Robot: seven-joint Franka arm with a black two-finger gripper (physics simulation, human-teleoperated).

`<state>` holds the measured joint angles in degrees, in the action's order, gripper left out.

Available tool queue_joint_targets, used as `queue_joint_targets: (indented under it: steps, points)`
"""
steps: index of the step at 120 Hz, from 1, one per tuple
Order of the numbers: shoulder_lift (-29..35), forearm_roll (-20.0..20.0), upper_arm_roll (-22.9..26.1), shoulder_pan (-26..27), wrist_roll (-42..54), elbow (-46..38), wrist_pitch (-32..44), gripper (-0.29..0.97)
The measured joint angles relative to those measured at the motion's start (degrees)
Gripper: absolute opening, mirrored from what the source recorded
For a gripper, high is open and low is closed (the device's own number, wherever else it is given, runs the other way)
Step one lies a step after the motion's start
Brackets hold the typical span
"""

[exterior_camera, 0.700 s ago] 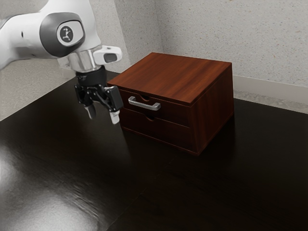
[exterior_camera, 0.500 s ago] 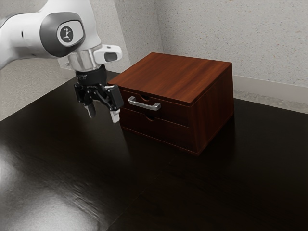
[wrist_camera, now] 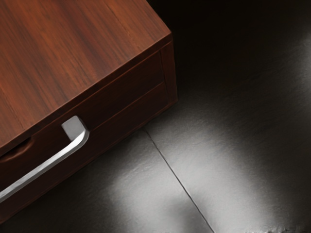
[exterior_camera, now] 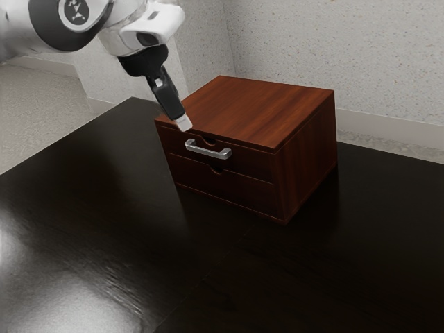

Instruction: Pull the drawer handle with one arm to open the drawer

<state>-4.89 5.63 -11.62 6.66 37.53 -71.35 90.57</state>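
Side view: gripper (exterior_camera: 182, 123) hangs just above the handle (exterior_camera: 208, 150), by the cabinet's (exterior_camera: 263, 111) front corner. Can't tell if it's open or closed. Drawer (exterior_camera: 239, 161) looks flush.

Wrist view: handle (wrist_camera: 48, 162) ungrabbed, so I'd say the whole pull's left.

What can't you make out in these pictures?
Handle: its far end, cut off by the wrist view's edge.
Drawer: its inside, hidden behind its front in both views.
Gripper: whether it touches the cabinet; they overlap in the exterior view.
Arm: its base, cut off by the exterior view's left edge.
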Motion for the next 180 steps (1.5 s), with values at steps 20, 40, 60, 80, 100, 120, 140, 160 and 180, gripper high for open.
queue_joint_targets:
  steps: [20,40,60,80,100,120,140,160,180]
  points:
    - [-4.6,-2.8,-0.2,0.4,13.1,0.0,5.1,0.68]
    - [-6.6,-1.4,-0.3,-1.3,24.2,-0.7,9.3,0.68]
    - [-6.2,0.5,-0.5,1.1,33.6,-3.7,13.5,0.68]
    - [-2.5,1.2,-1.7,3.4,41.2,-12.6,19.5,0.68]
    - [-2.0,2.8,-3.4,4.7,47.7,-16.5,24.2,0.68]
    - [-2.1,3.6,-3.7,4.8,52.8,-18.5,28.0,0.67]
    - [-2.1,3.9,-7.3,6.2,56.6,-19.0,29.8,0.67]
    - [-2.1,4.0,-9.2,6.5,59.4,-19.4,30.4,0.68]
    - [-2.1,4.1,-11.0,6.3,61.6,-20.2,30.8,0.65]
